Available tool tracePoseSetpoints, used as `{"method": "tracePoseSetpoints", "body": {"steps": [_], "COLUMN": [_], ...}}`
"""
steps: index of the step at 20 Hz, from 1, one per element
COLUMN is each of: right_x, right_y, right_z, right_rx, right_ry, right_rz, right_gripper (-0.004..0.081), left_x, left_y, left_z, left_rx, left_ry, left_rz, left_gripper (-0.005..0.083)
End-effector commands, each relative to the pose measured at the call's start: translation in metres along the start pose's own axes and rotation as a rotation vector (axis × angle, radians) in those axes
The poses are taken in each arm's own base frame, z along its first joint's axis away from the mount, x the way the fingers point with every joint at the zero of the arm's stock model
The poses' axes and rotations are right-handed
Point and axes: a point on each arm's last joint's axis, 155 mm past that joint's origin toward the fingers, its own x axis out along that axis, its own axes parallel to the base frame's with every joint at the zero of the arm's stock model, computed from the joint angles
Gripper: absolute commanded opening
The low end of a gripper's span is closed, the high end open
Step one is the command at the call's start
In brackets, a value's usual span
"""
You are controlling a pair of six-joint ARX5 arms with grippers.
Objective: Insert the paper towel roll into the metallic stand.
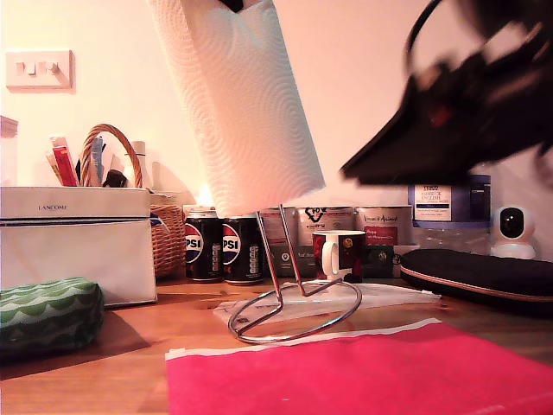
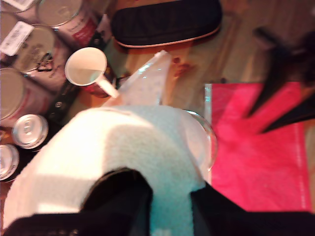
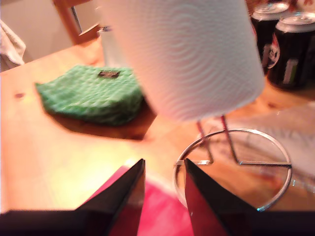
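Roll (image 1: 242,112) hangs tilted over the stand (image 1: 270,258), mid-tabletop (image 1: 104,363).
Light, soft and crushable, we judge; our first gripper (image 2: 165,196) is clamped on its top wall, while our second gripper (image 3: 165,164) hovers nearby, slightly open and empty.

You'll find my second gripper (image 3: 164,162) all black: two flat, wedge-shaped fingers (image 3: 123,196) narrowing to blunt tips, their inner faces glossy enough to carry a red tint. My first gripper (image 2: 165,196) shows as two rounded matt-black fingers (image 2: 118,196), soft with blur. In the exterior view my second arm (image 1: 458,112) is a smeared black mass — one small red spot, and a thin dark cable (image 1: 419,35) arching above.
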Motion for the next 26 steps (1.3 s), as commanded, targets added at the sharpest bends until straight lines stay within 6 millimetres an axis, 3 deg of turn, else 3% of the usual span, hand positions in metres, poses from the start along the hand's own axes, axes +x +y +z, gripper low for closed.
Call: {"method": "tracePoseSetpoints", "body": {"steps": [1, 5, 8, 13, 16, 21, 26], "right_x": [-0.014, -0.052, -0.077, -0.108, -0.112, -0.112, -0.112], "right_y": [0.009, 0.021, 0.034, 0.036, 0.036, 0.036, 0.036], "right_z": [0.008, 0.032, 0.041, 0.053, 0.055, 0.054, 0.054], "right_rx": [-0.015, -0.039, -0.018, 0.008, 0.008, 0.018, 0.024], "right_ry": [-0.023, -0.093, -0.140, -0.214, -0.223, -0.220, -0.220], "right_rz": [0.007, -0.035, -0.032, -0.098, -0.108, -0.107, -0.106], "right_gripper": [0.0212, 0.0178, -0.0008, -0.0013, -0.0013, -0.0013, -0.0013], "left_x": [0.009, 0.020, 0.026, 0.046, 0.057, 0.056, 0.054], "left_y": [0.008, 0.009, 0.006, 0.011, 0.010, 0.000, -0.025], "left_z": [0.006, 0.006, 0.007, 0.001, -0.004, -0.010, -0.022], "left_rx": [0.004, 0.005, 0.024, 0.020, 0.038, 0.070, 0.113], "left_ry": [-0.015, -0.008, -0.011, 0.018, 0.042, 0.059, 0.113], "left_rz": [0.015, 0.004, -0.022, -0.034, -0.052, -0.100, -0.184], "left_gripper": [-0.0024, -0.0024, -0.0024, -0.0024, -0.0024, -0.0024, -0.0024]}}
